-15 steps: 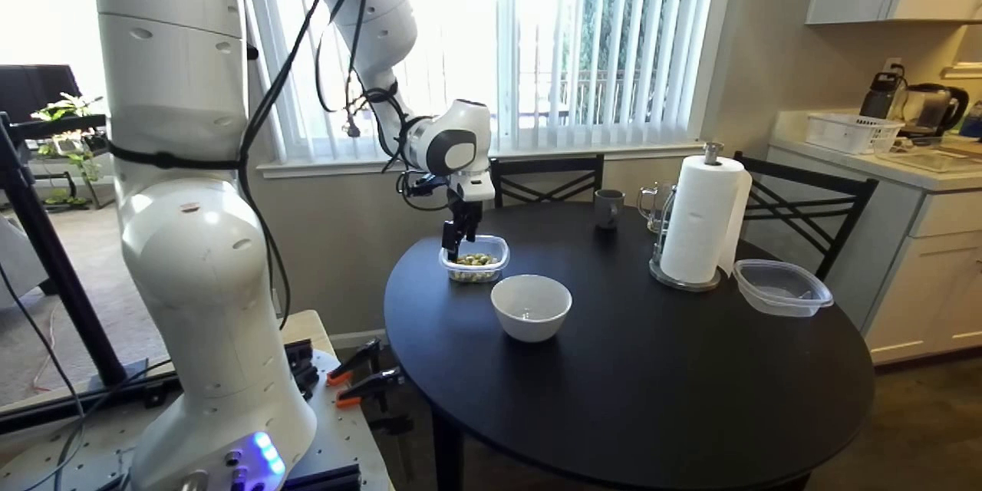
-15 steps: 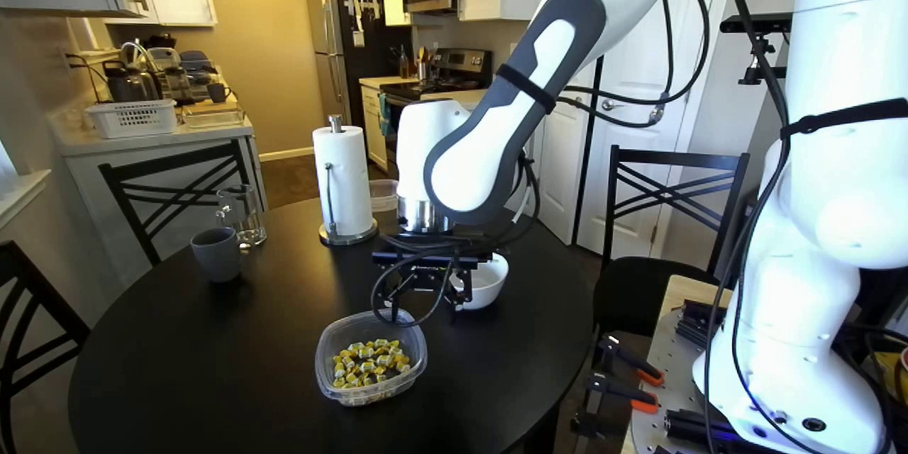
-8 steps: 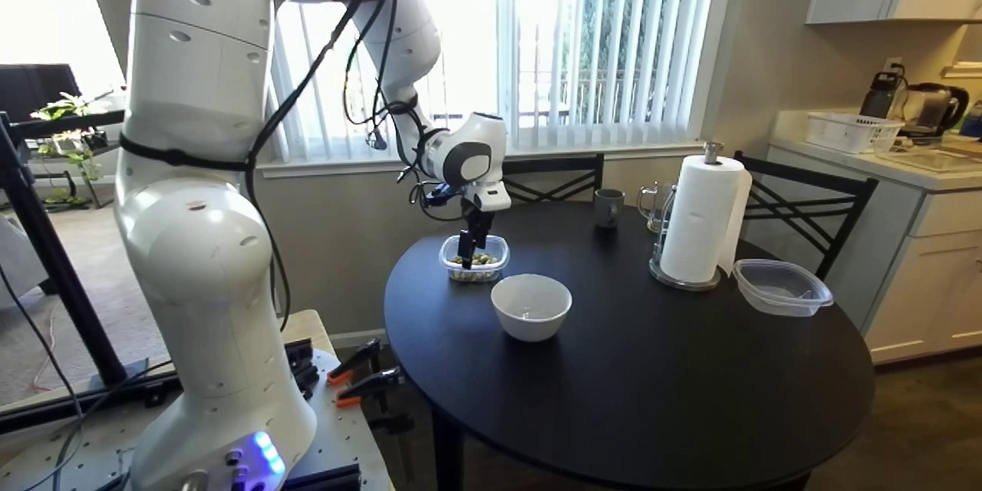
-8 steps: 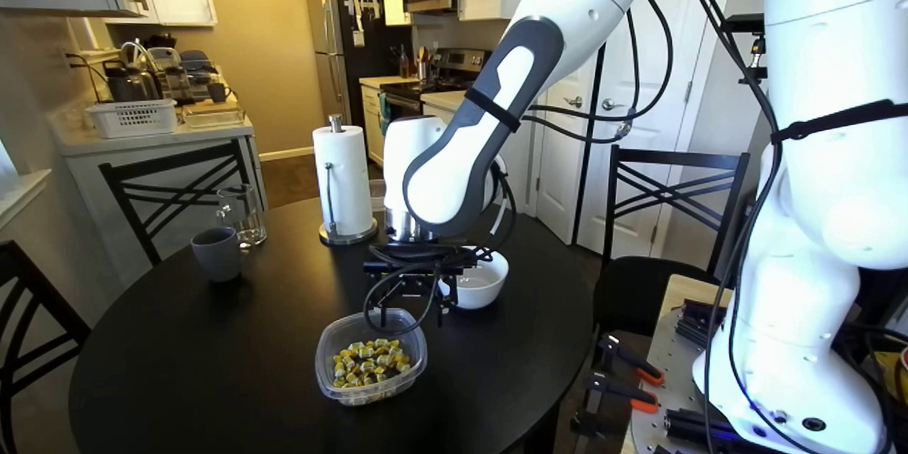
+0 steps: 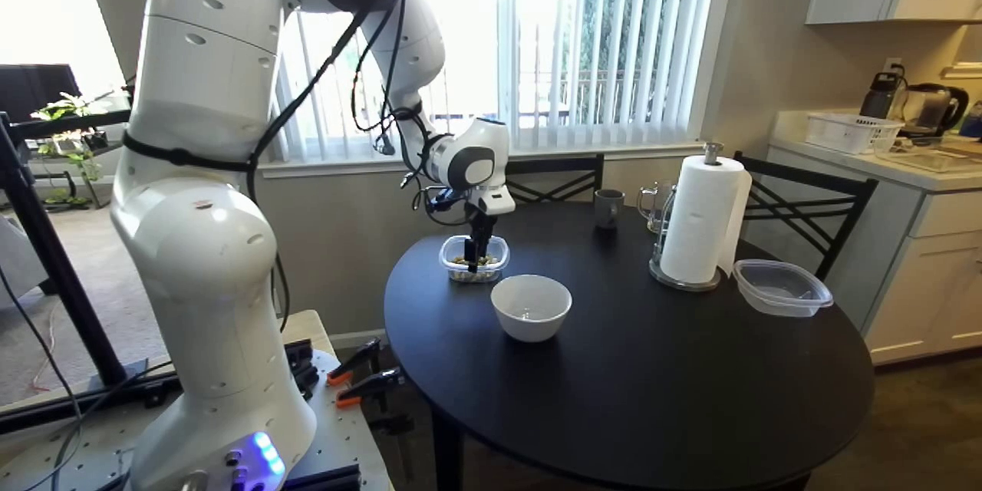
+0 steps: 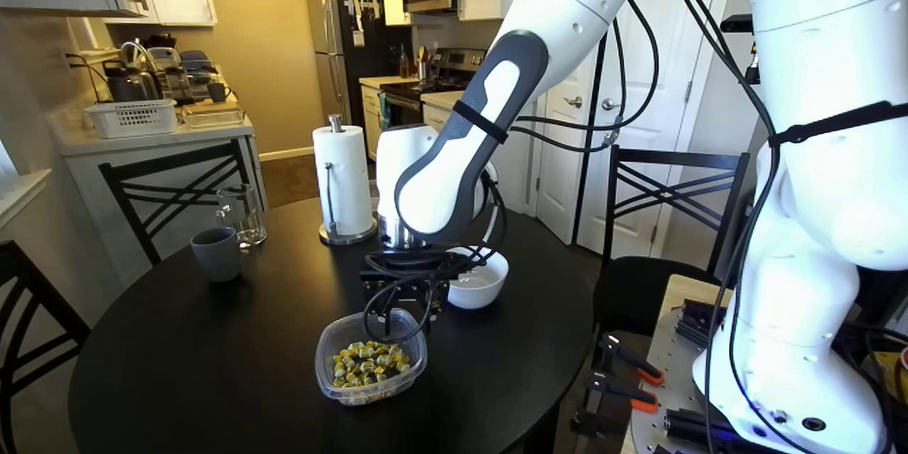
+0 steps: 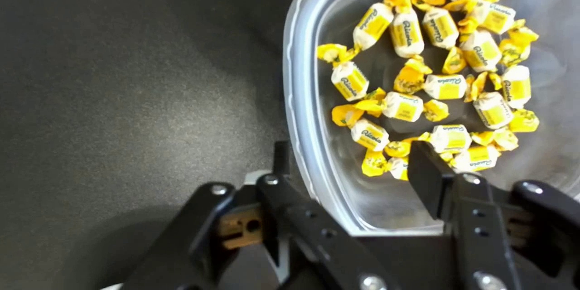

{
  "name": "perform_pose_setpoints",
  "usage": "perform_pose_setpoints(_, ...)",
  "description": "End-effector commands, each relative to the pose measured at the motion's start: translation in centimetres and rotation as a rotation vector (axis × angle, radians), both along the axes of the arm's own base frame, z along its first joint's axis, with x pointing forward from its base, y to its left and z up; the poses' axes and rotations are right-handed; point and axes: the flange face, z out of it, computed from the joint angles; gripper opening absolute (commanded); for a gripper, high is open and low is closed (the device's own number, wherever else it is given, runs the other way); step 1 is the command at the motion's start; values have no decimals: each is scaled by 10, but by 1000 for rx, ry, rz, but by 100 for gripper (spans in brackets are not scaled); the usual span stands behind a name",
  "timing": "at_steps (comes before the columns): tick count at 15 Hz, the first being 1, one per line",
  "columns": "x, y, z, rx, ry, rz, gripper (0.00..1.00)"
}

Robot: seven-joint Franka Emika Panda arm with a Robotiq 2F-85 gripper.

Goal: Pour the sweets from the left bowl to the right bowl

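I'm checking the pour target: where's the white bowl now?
In an exterior view, the white bowl stands on the left part of the dark table, nearer the camera and slightly right of the clear container of sweets.

Wrist view overlooks sweets (image 7: 446,86), perhaps steeply.

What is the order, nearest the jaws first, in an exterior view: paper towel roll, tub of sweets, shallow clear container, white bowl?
1. Tub of sweets: directly at the open jaws.
2. White bowl: beside the tub.
3. Paper towel roll: well to picture right.
4. Shallow clear container: farther right, beside the roll.
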Motion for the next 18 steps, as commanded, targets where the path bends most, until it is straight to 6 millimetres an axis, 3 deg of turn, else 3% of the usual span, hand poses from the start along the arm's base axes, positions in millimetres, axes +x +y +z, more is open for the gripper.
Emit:
perform_pose_setpoints(1, 2, -1, -1, -15, 0, 38, 41)
perform_pose_setpoints(4, 3, -9, -9, -32, 31, 31, 20)
perform_pose_setpoints(5, 1, -13, -12, -36, 54, 24, 65)
perform_pose_setpoints(7, 0, -17, -15, -42, 76, 24, 62)
perform_pose_setpoints(11, -2, -15, -16, -47, 89, 34, 85)
perform_pose_setpoints(13, -1, -14, -16, -44, 86, 44, 45)
perform_pose_setpoints(15, -1, -15, -16, -42, 86, 52, 38)
perform_pose_setpoints(18, -1, -16, -16, -41, 83, 59, 18)
